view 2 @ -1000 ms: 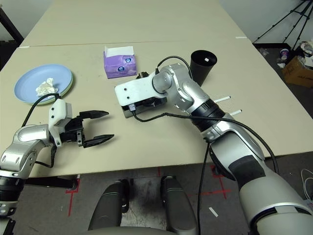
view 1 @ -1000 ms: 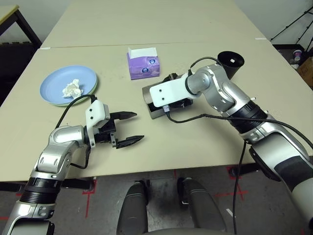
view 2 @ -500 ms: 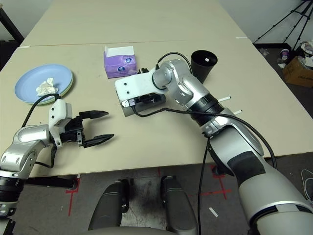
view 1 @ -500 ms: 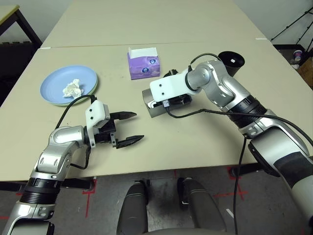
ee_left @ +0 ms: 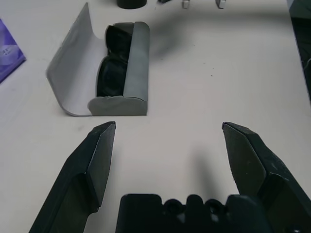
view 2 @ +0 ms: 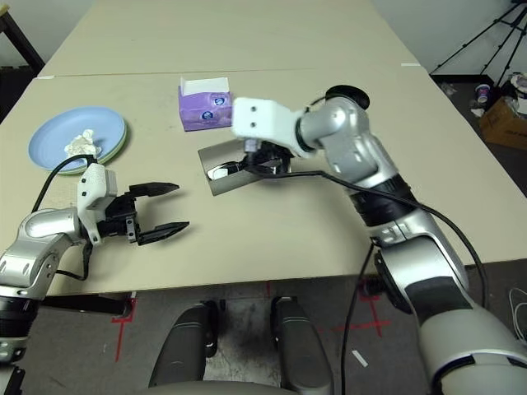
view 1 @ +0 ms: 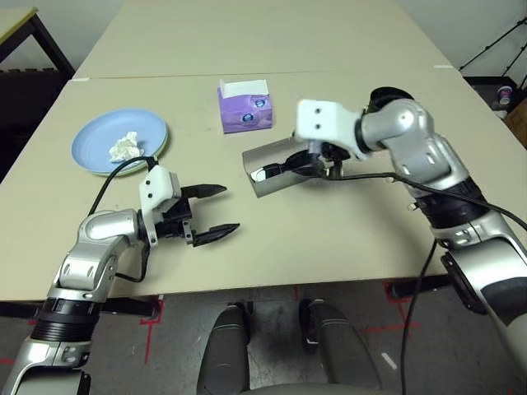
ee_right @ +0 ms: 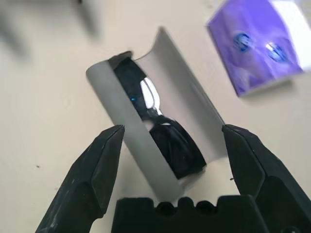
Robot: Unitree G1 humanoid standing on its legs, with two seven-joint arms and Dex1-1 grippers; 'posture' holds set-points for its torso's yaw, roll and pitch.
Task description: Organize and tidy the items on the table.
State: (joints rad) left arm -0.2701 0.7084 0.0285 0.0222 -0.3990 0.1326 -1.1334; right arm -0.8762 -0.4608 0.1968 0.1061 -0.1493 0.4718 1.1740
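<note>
The grey glasses case (view 1: 265,170) lies open in the middle of the table (view 1: 346,222), its lid raised toward the back of the table. Black sunglasses (ee_left: 109,73) rest inside it. My right gripper (view 1: 317,160) hovers open just above the case's right end, and in the right wrist view the sunglasses (ee_right: 165,133) show between its fingers, untouched. My left gripper (view 1: 210,210) is open and empty near the front left, pointing at the case. A crumpled tissue (view 1: 123,146) lies on the light blue plate (view 1: 99,136), stacked on the pale green one. The black cup (view 2: 346,95) stands behind my right arm. Two pen ends (ee_left: 201,4) show beside it.
A purple tissue box (view 1: 244,107) stands just behind the case. A seam at the back joins a second table (view 1: 247,33). A tripod (view 2: 486,33) and clutter are on the floor at the far right. Bare tabletop lies between the case and the front edge.
My right gripper has risen a little and turned above the case. The case lid still stands open. The left arm has barely moved.
</note>
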